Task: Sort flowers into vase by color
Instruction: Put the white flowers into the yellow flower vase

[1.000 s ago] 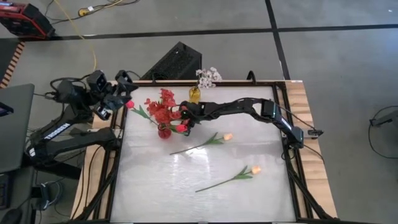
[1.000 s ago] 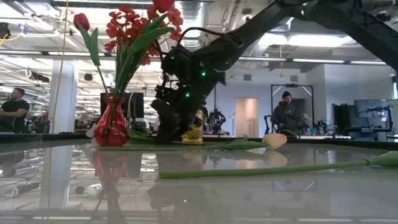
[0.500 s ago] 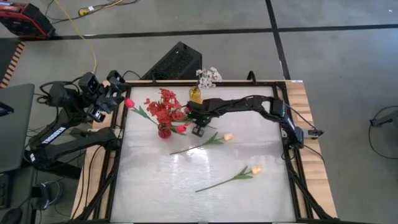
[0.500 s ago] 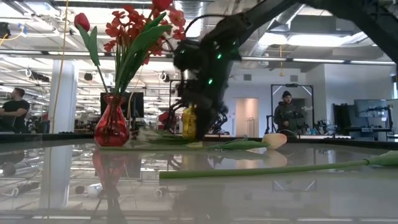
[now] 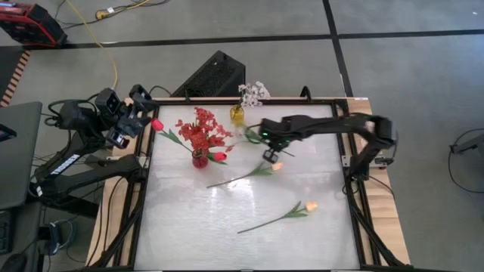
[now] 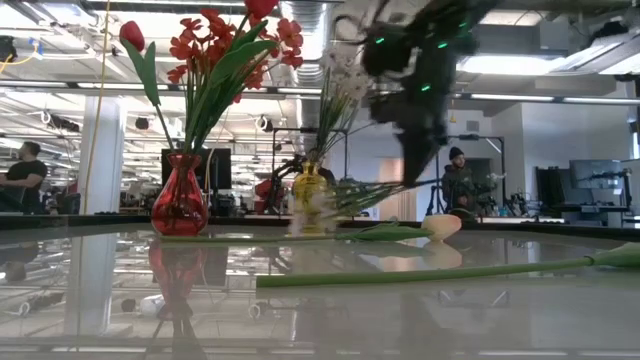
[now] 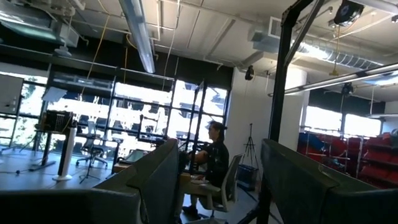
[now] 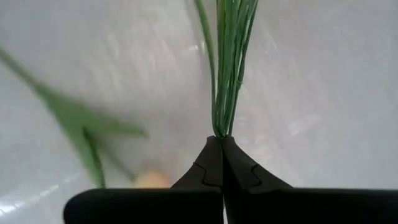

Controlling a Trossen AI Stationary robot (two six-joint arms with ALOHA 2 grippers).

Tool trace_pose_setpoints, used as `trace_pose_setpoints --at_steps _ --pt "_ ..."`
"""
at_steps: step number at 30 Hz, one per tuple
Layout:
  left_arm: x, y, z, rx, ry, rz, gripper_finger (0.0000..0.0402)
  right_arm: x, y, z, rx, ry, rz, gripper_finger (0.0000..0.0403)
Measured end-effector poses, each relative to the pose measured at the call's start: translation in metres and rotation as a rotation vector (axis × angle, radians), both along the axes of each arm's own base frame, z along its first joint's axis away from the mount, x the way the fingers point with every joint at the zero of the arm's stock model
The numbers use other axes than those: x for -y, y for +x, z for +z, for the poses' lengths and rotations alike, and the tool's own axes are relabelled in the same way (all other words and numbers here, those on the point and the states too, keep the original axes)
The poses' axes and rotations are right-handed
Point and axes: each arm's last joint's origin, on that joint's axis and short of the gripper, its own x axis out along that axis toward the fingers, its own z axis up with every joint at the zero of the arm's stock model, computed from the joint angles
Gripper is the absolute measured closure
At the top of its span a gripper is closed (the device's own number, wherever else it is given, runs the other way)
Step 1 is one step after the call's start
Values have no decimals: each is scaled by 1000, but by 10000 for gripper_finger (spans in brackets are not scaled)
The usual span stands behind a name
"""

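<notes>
My right gripper [image 5: 268, 153] hangs above the table's middle, right of the yellow vase [image 5: 237, 114], shut on a bundle of thin green stems [image 8: 227, 68]. The bundle's far end [image 6: 345, 203] is blurred, so its blossoms do not show clearly. White blossoms [image 5: 254, 92] stand in the yellow vase. The red vase [image 5: 199, 159] holds red flowers [image 5: 200, 130]. Two cream-yellow tulips [image 5: 277, 165] [image 5: 310, 205] lie flat on the table. My left gripper [image 7: 217, 199] waits open off the table's left edge [image 5: 142, 107], pointing into the room. My right gripper pinches the end of the stem bundle [image 8: 219, 132] between its two fingertips [image 8: 239, 167]. It comes from above, slanting down [image 6: 412, 170]. The held end is raised off the table, and the stems slope down toward the yellow vase's foot. Their far end is blurred.
The red vase stands left of centre and the yellow vase [image 6: 308, 200] near the far edge. One red tulip [image 5: 157, 125] leans out over the table's left side. People are in the room beyond the table [image 6: 460, 185].
My right gripper has gone from beside the red vase up and toward the table's right edge, passing in front of the yellow vase and carrying the green stems with it. My left gripper has drawn back a little toward the left.
</notes>
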Motion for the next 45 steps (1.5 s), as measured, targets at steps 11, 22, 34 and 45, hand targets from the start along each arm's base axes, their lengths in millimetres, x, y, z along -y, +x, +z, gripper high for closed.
trace_pose_setpoints --at_steps 11,22,34,45 --pt "-4 3 0 16 -28 59 184 -41 -84 98 491 -71 -34 387" --pt "-10 25 10 153 78 30 184 -59 -125 217 1469 -347 89 387" --pt "-13 96 26 83 130 -27 184 -48 -35 228 1811 -410 221 387" --pt "-15 144 35 -227 96 -49 184 -34 40 248 1846 -385 374 387"
